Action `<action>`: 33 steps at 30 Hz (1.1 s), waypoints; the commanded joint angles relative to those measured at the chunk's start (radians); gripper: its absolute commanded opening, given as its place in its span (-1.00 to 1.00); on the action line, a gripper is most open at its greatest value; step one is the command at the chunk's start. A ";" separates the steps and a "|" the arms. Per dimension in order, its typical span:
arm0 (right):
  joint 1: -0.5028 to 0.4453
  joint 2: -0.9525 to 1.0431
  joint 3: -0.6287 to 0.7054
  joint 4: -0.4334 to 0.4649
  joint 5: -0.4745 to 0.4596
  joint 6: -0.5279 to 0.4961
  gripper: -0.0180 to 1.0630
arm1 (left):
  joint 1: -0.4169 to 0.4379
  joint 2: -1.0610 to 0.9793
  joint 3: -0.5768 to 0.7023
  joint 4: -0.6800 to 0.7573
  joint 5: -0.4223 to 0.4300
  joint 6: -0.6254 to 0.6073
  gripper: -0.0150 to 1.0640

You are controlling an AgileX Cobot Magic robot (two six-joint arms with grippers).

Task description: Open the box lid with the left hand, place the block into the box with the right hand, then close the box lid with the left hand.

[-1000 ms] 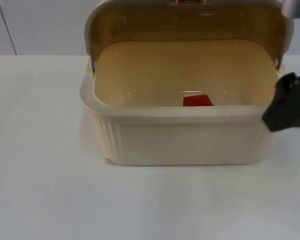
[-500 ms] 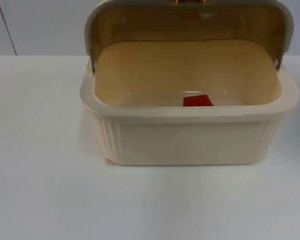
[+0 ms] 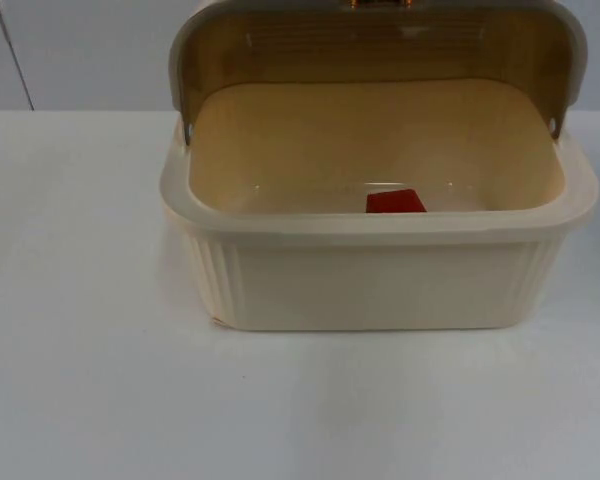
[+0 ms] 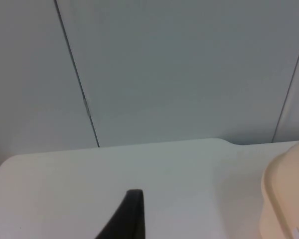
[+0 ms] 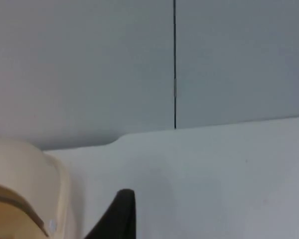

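A cream box [image 3: 380, 280] stands in the middle of the table in the top view. Its tinted lid [image 3: 380, 45] is swung up and back, leaving the inside open to view. A red block [image 3: 395, 201] lies on the box floor near the front wall, partly hidden by the rim. My left gripper [image 4: 132, 214] hovers over the table to the left of the box [image 4: 286, 199], apart from it. My right gripper [image 5: 120, 211] is off to the right of the box [image 5: 25, 189], also clear of it.
The white table [image 3: 80, 380] stretches around the box on the left and front. A grey partition wall [image 3: 80, 50] closes off the back, just behind the raised lid.
One second ago my right gripper was at the box's right end in the top view. It has since pulled away out of that view. Box, lid and block have not moved.
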 commanded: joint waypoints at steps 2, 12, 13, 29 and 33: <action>-0.005 0.019 0.004 -0.015 -0.033 -0.010 0.97 | -0.006 -0.007 0.000 -0.004 -0.010 -0.006 0.96; -0.005 0.022 0.004 -0.026 -0.049 0.005 0.97 | -0.006 -0.007 0.000 -0.004 -0.013 -0.006 0.96; -0.005 0.022 0.004 -0.028 -0.042 0.005 0.97 | -0.006 -0.007 0.000 -0.006 -0.026 -0.006 0.96; -0.005 -0.024 0.004 -0.028 -0.038 -0.010 0.97 | -0.046 0.347 -0.261 0.027 -0.217 -0.005 0.96; -0.005 -0.024 0.004 -0.028 -0.038 -0.010 0.97 | -0.111 0.441 -0.359 0.098 -0.218 0.003 0.96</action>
